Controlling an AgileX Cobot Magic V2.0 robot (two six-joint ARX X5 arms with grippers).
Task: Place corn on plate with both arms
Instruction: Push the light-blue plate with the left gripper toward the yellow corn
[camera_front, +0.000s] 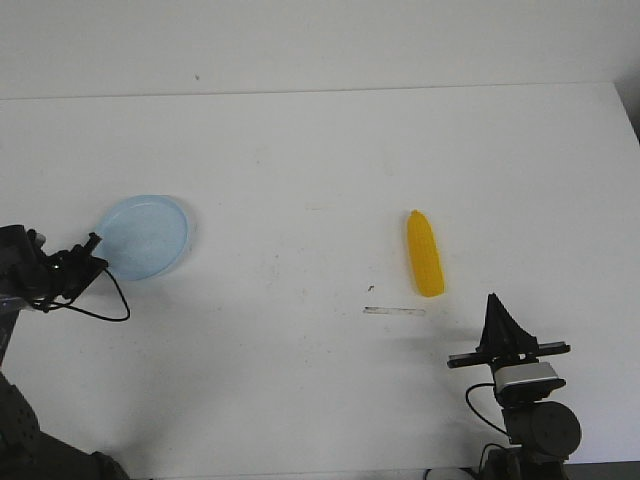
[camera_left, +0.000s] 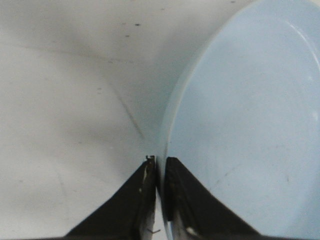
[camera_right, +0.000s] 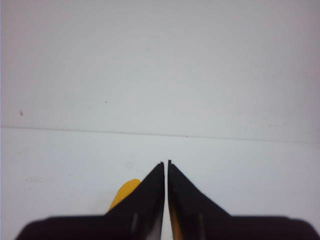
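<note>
Left pincer (camera_front: 92, 243), low at the table's left edge: fingers pressed together on the near rim of the plate (camera_front: 145, 236), one finger (camera_left: 142, 192) outside the rim, the other on the inside. Plate: round, pale blue, held tilted by its rim, left of centre. Clear strip (camera_front: 394, 311): thin, lying right of centre, just below the corn. Corn (camera_front: 424, 254): bright yellow cob, resting on the table right of centre, well apart from the plate, tapered end pointing away. Right pincer (camera_front: 493, 298): fingers closed, holding nothing, raised near the corn on its near side, not touching it.
</note>
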